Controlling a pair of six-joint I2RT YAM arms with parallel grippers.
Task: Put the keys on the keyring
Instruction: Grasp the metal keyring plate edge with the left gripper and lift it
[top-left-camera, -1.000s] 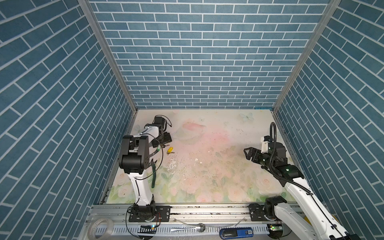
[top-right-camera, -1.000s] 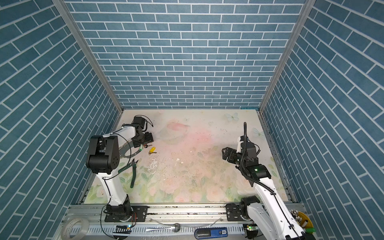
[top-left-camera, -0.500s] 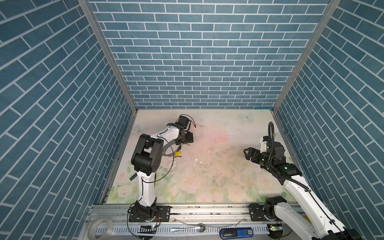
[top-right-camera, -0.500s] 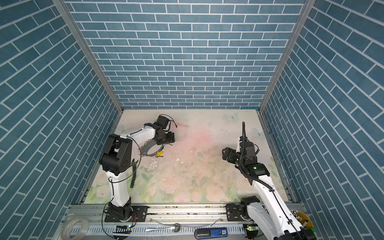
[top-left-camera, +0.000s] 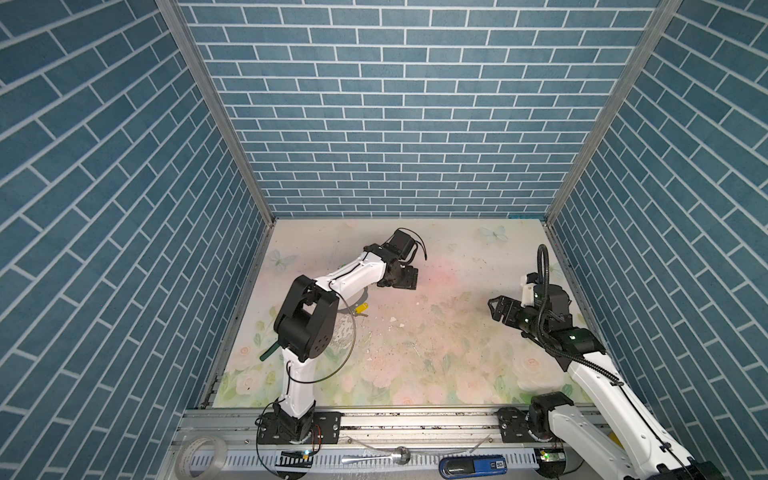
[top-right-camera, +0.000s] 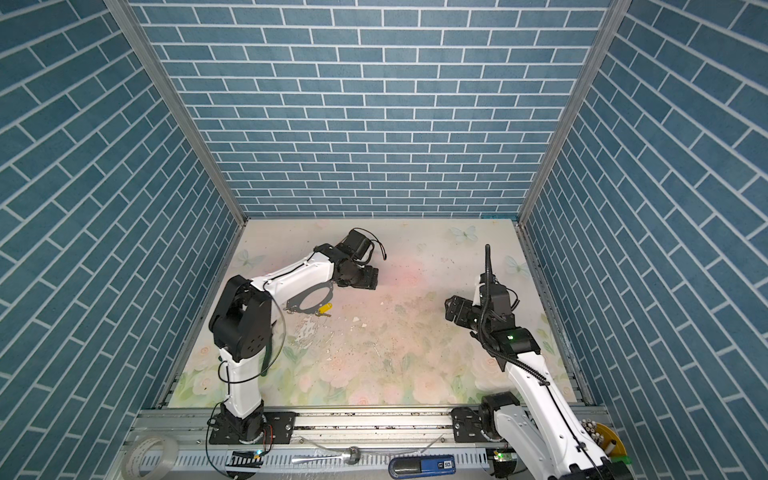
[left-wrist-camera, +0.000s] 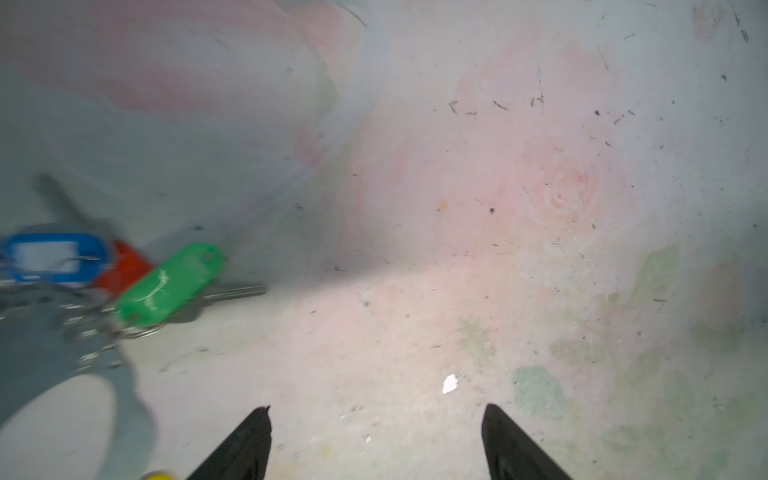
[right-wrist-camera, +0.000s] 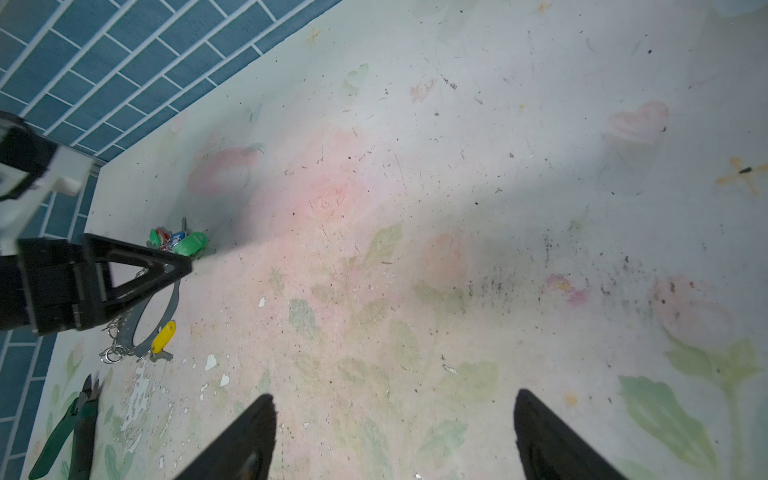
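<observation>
The keyring (top-right-camera: 330, 296), a flat dark hoop edged with small silver rings, lies on the mat at the left, half under my left forearm. In the right wrist view the keyring (right-wrist-camera: 172, 303) has a yellow-tagged key (right-wrist-camera: 163, 336) at its rim. Green, blue and red tagged keys (right-wrist-camera: 183, 241) bunch at its far side. The left wrist view shows the green tag (left-wrist-camera: 174, 284), the blue tag (left-wrist-camera: 54, 257) and the red tag (left-wrist-camera: 124, 266), all blurred. My left gripper (top-left-camera: 405, 278) is open and empty, just past the hoop. My right gripper (top-left-camera: 496, 309) is open and empty at the right.
Green-handled pliers (right-wrist-camera: 70, 424) lie near the left wall. White paint flakes (right-wrist-camera: 210, 361) dot the flowered mat (top-left-camera: 415, 353). On the front rail sit a clear tape roll (top-left-camera: 203, 453), a spoon (top-left-camera: 395, 457) and a blue device (top-left-camera: 473, 463).
My left arm has swung from the left toward the middle of the mat. The right arm has barely moved.
</observation>
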